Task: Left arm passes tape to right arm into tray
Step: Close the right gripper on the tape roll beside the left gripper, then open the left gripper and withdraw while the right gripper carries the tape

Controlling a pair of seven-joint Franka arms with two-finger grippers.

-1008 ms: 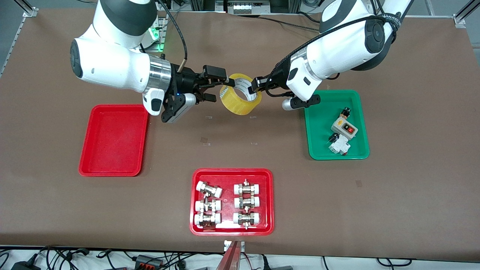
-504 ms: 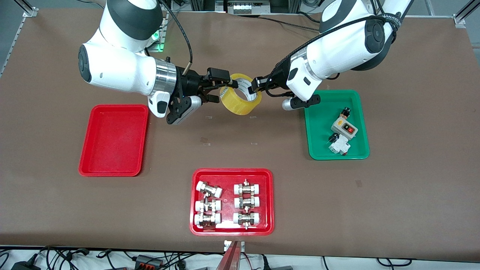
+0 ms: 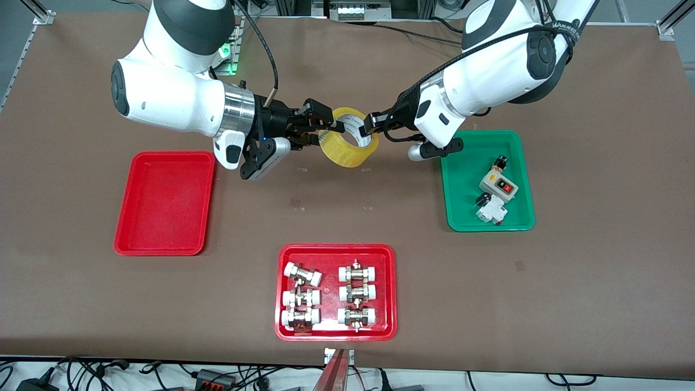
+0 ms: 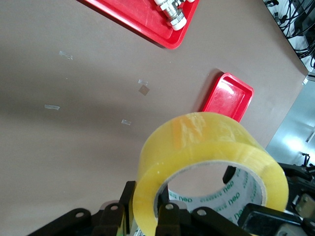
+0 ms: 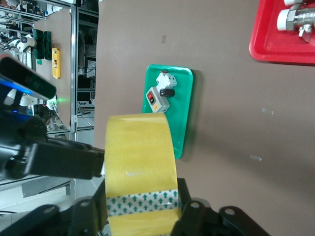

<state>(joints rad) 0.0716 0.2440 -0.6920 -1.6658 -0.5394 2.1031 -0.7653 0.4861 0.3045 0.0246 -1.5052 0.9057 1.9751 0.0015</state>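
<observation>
A handover above the bare middle of the brown tabletop (image 3: 347, 217). The tape (image 3: 347, 137), a wide yellow roll with a pale printed core, hangs in the air between the two arms, tilted, well clear of every tray.

The left end effector (image 3: 373, 126) comes in from the left arm (image 3: 488, 70) and pinches the wall of the roll at about 3 o'clock on the roll in the front view, one finger inside the core and one outside. In the left wrist view the roll (image 4: 211, 162) fills the lower part of the frame, its wall clamped between the black fingers (image 4: 167, 221).

The right end effector (image 3: 328, 130), carried by the right arm (image 3: 168, 98), has its fingers pressed onto the roll's wall at about 9 o'clock on the roll. The right wrist view shows the yellow band (image 5: 140, 167) gripped between its own black fingers (image 5: 192, 216).

The plain red tray (image 3: 163, 202) lies on the tabletop at about 8 o'clock from the roll, toward the right arm's end. A green tray (image 3: 488, 182) holding small switch parts (image 3: 497, 190) lies toward the left arm's end, at about 4 o'clock from the roll. A second red tray (image 3: 335, 293) with white-capped metal fittings (image 3: 302, 296) lies at 6 o'clock from the roll, nearest the front camera.
</observation>
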